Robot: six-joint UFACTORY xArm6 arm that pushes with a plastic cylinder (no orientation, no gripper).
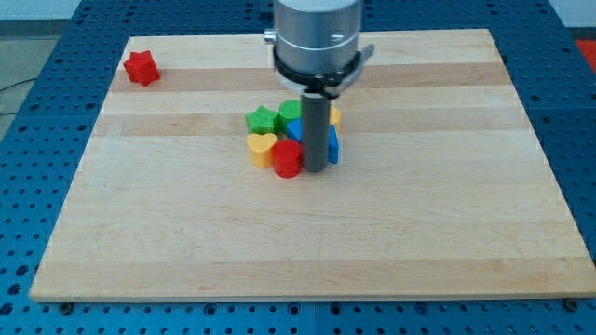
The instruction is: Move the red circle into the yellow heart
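The red circle sits near the board's middle, touching the yellow heart on its left. My tip stands right against the red circle's right side. Behind them are a green star, a green block, a blue block partly hidden by the rod, and a yellow block peeking out at the rod's right.
A red star lies alone at the board's top left corner. The wooden board rests on a blue perforated table. The arm's grey body hangs over the top middle.
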